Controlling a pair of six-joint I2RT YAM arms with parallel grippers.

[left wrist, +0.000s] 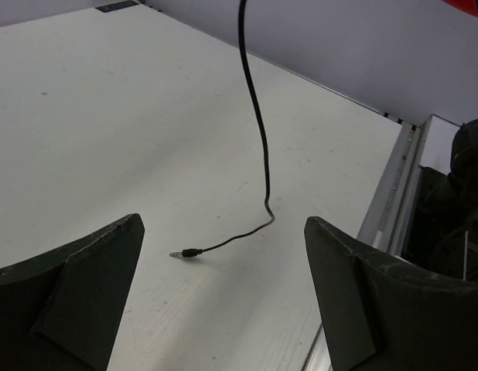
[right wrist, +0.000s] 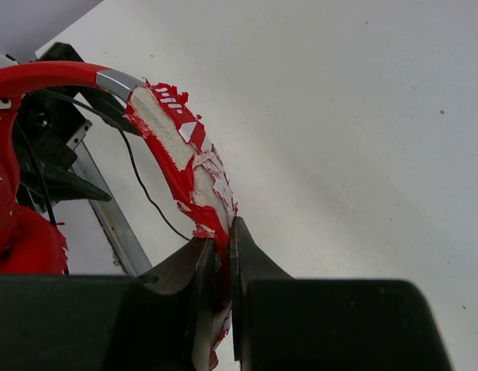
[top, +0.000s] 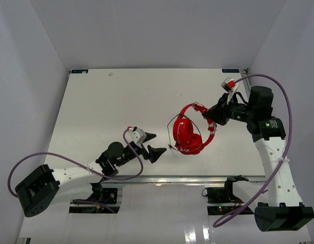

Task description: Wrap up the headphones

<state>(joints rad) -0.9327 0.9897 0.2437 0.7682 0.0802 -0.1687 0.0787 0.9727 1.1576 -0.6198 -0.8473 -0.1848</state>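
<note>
The red headphones [top: 189,136] are held up right of the table's middle, ear cups hanging toward the table. My right gripper [top: 212,118] is shut on the worn, peeling headband [right wrist: 189,158], pinched between its fingers. The thin dark cord [top: 169,133] loops left of the cups and hangs down in the air; in the left wrist view the cord [left wrist: 258,124] ends in a plug [left wrist: 185,253] hanging above the table. My left gripper [top: 153,145] is open and empty, well above the table, with the plug just ahead between its fingers [left wrist: 76,294].
The white table [top: 121,101] has a metal front rail [left wrist: 390,193] close to the right of the plug. White walls stand round the table. Purple robot cables [top: 279,91] loop beside both arms.
</note>
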